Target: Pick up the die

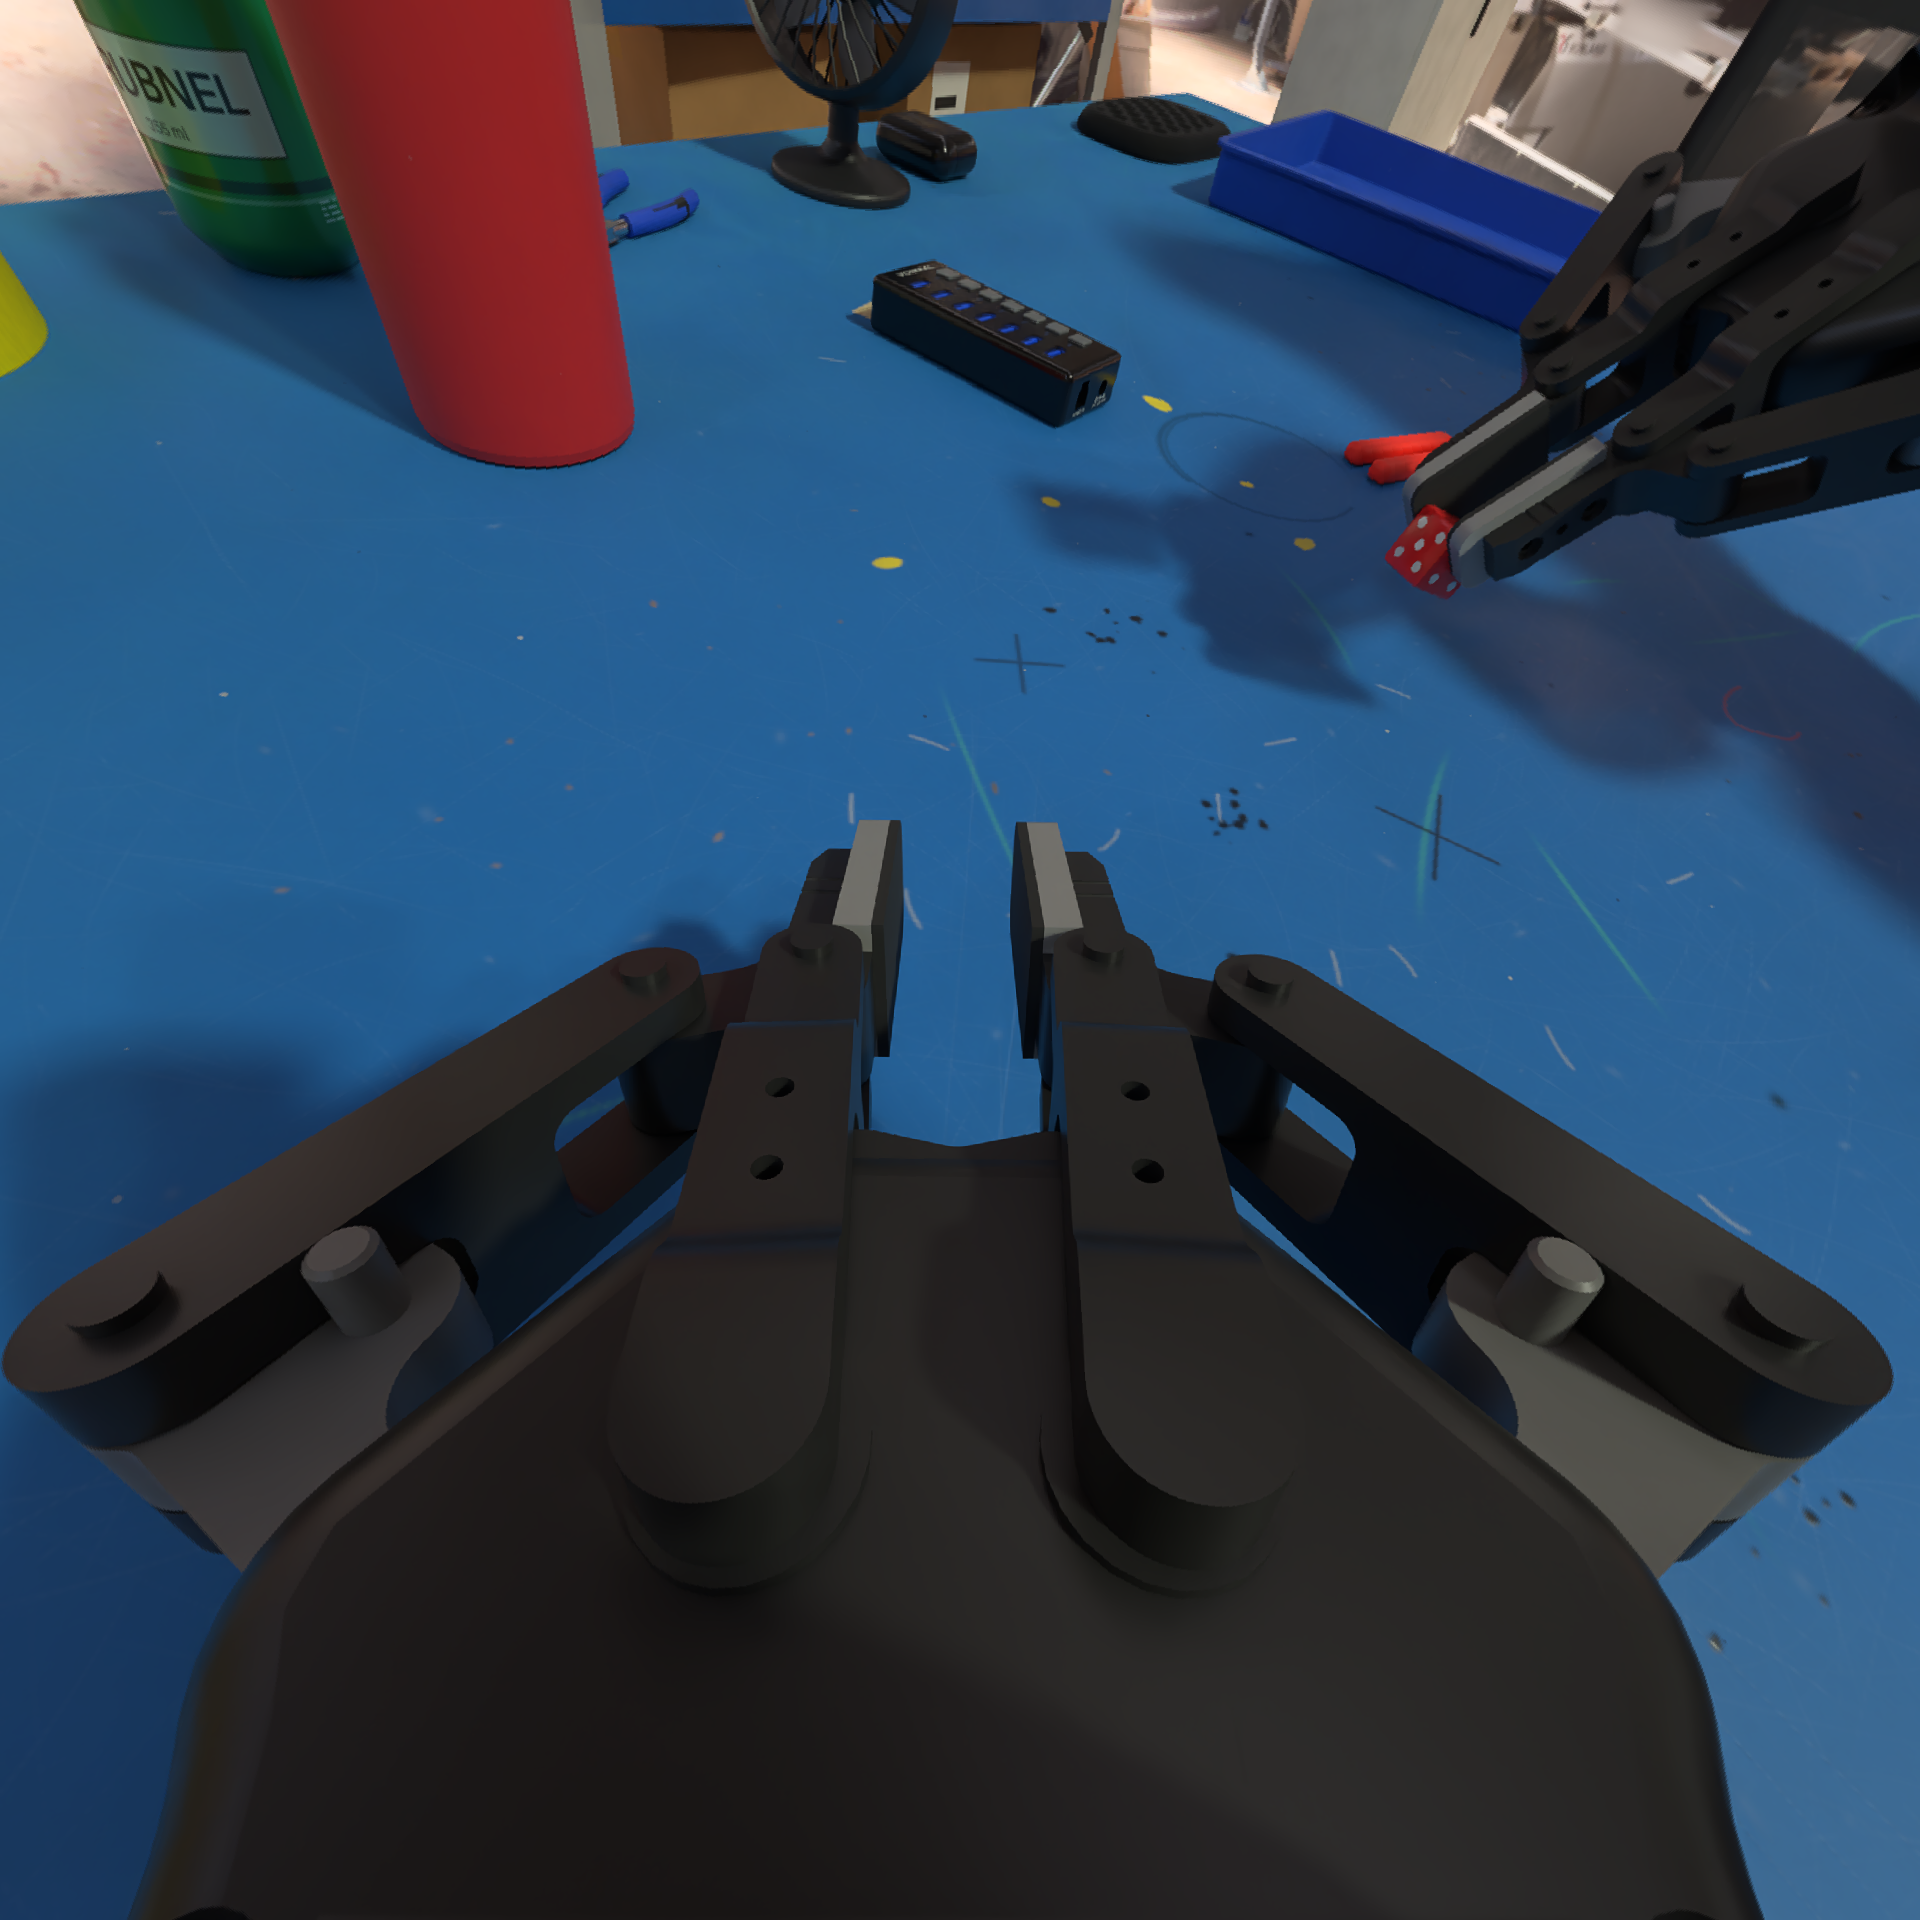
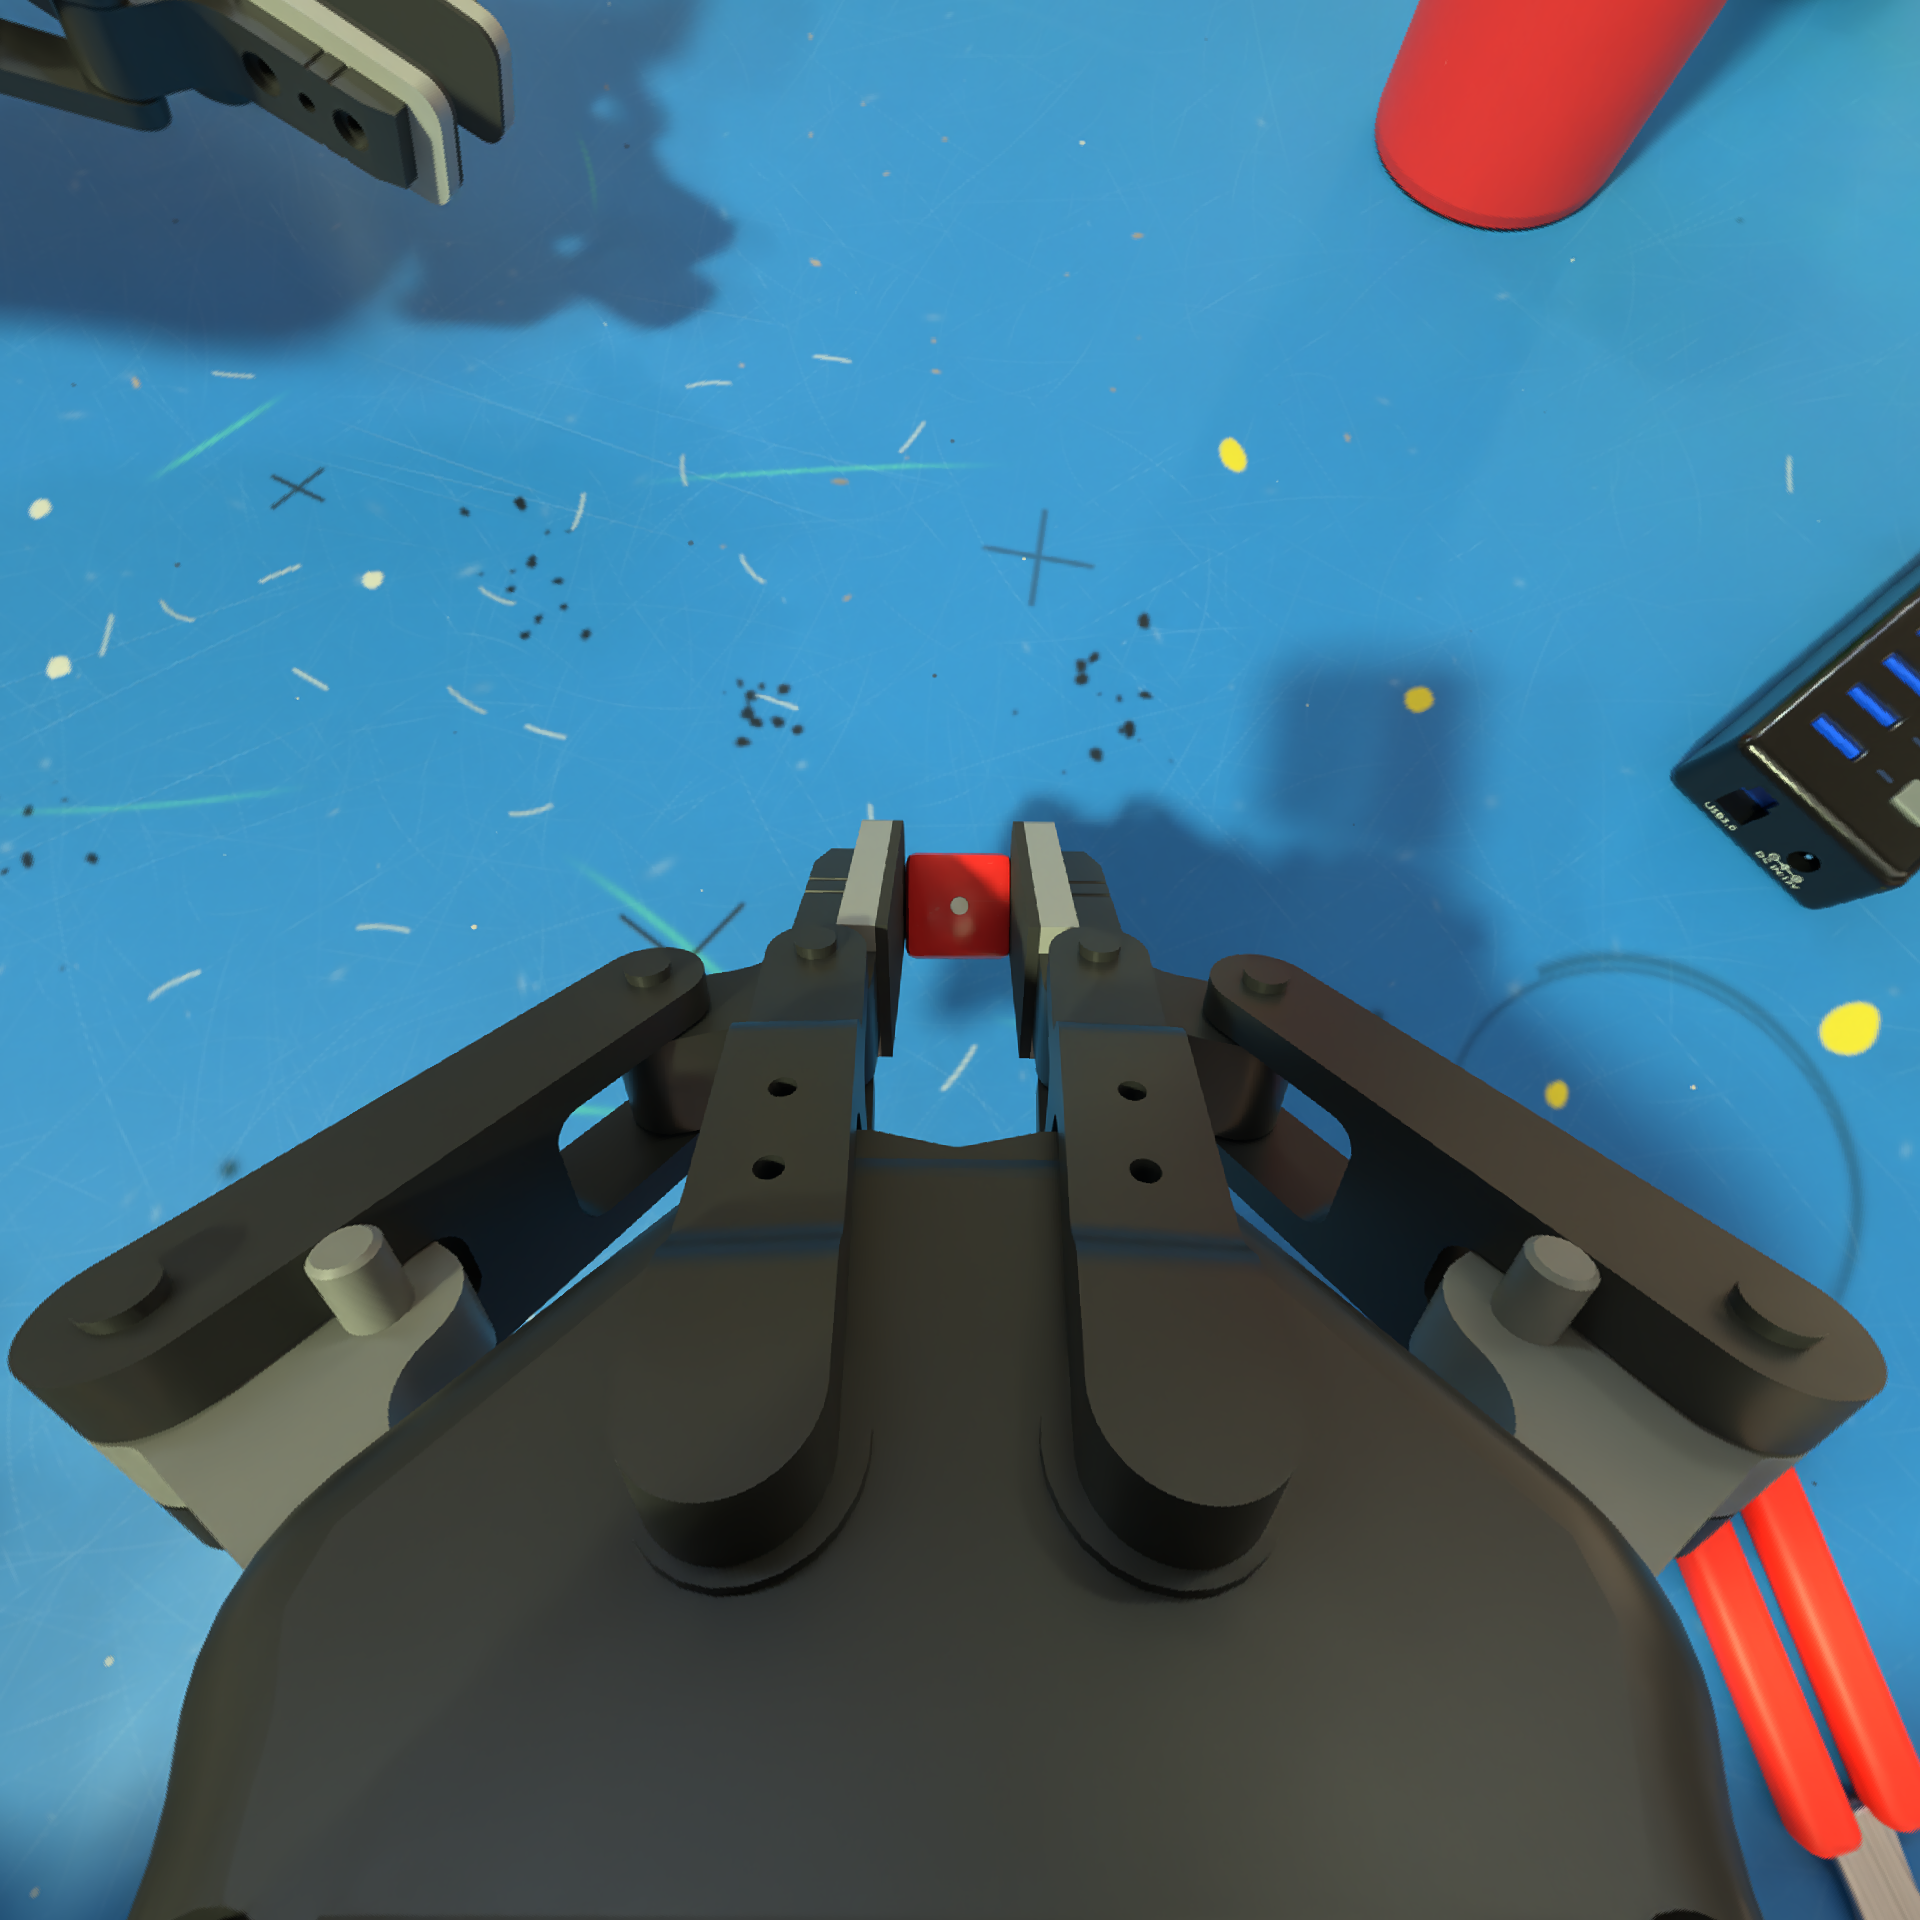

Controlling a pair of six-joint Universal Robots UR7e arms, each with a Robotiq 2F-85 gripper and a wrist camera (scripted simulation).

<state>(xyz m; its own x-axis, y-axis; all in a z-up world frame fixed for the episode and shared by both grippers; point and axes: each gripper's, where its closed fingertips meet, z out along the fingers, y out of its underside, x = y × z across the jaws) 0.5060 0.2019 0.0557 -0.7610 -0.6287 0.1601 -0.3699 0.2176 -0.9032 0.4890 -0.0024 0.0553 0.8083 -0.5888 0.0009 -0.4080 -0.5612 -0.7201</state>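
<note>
Between the right gripper (image 2: 957,883) fingers sits the clamped red die (image 2: 957,904); left gripper (image 1: 957,883) fingers narrowly parted, empty.

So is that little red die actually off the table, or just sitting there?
Off the table, it seems: the right gripper clamps the die, whose shadow falls apart from it on the table.

Red die (image 2: 957,904), white pips

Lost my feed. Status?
Right gripper shut on die, held off the table. Left gripper empty, jaws part open. Nothing in the way.
</note>
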